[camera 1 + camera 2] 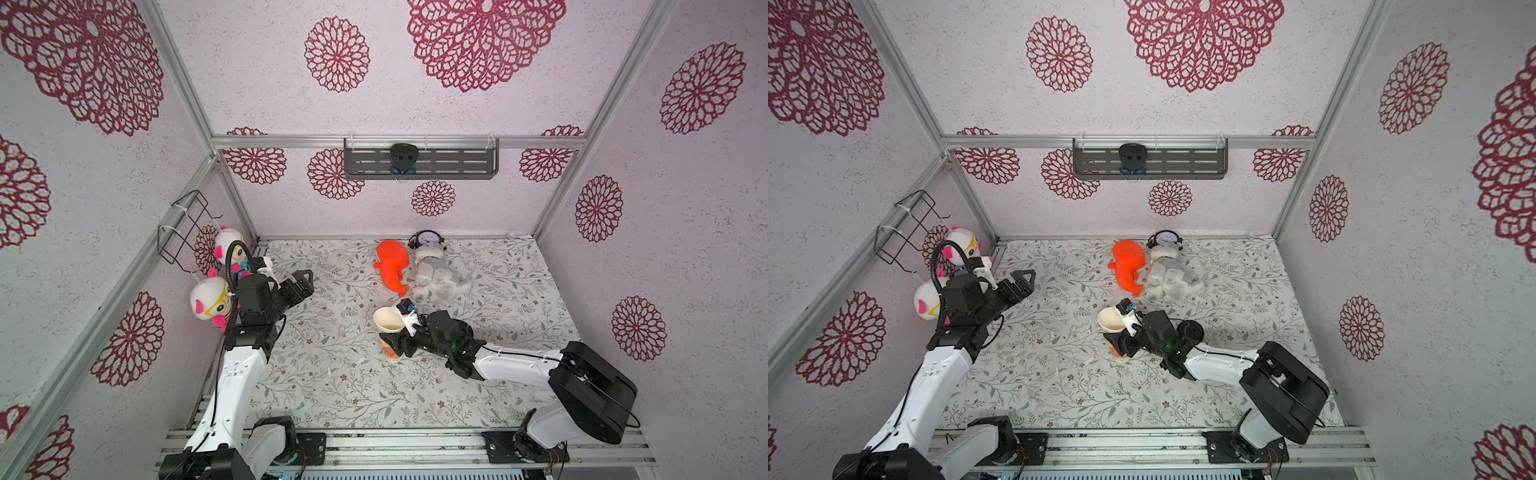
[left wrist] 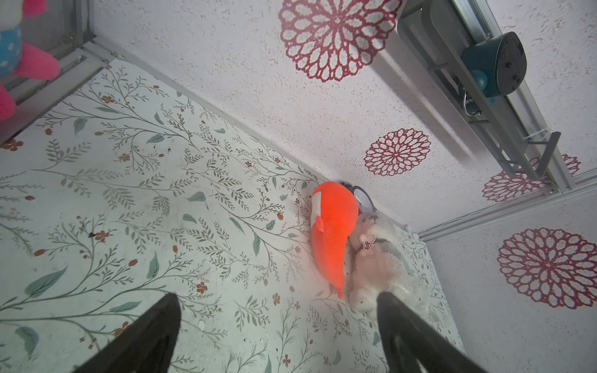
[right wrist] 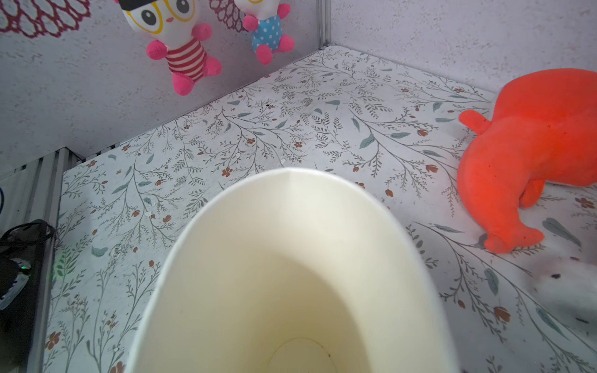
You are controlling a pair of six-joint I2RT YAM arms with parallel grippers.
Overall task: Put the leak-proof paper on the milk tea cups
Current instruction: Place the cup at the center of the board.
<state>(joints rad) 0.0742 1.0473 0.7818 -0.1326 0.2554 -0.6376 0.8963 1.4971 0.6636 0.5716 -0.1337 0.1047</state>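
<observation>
Down at six o'clock both arms rise off the rail, and the action is just short of the middle of the flowered table [image 1: 332, 395]. The milk tea cup [image 1: 388, 322] stands upright there, orange print low on its side, seen in both top views [image 1: 1111, 320]. The right gripper [image 1: 392, 347] comes in from four o'clock and sits against the cup's upper wall. Its dark fingers straddle the cup, but whether they are pinching the paper or only standing beside it I cannot tell. The right wrist camera looks straight down into the cup [image 3: 290, 258], all cream wall down to the round bottom, with the mouth uncovered. Swing out to ten o'clock and there is the left gripper [image 1: 306, 283], hanging above the table well apart from the cup. Its claws are spread wide with nothing between them – the left wrist view shows the two black fingers [image 2: 155, 336] with bare tabletop in the gap. Beyond the cup at twelve o'clock lies an orange plush toy [image 1: 392, 266], touching a grey-white plush dog [image 1: 436, 278] at one o'clock. A small alarm clock [image 1: 427, 238] stands behind them against the back wall. Over at nine to ten o'clock two dolls [image 1: 212, 303] hang on the side wall – and high at twelve, a grey shelf [image 1: 457, 164] carries a dark round device [image 1: 402, 156].
</observation>
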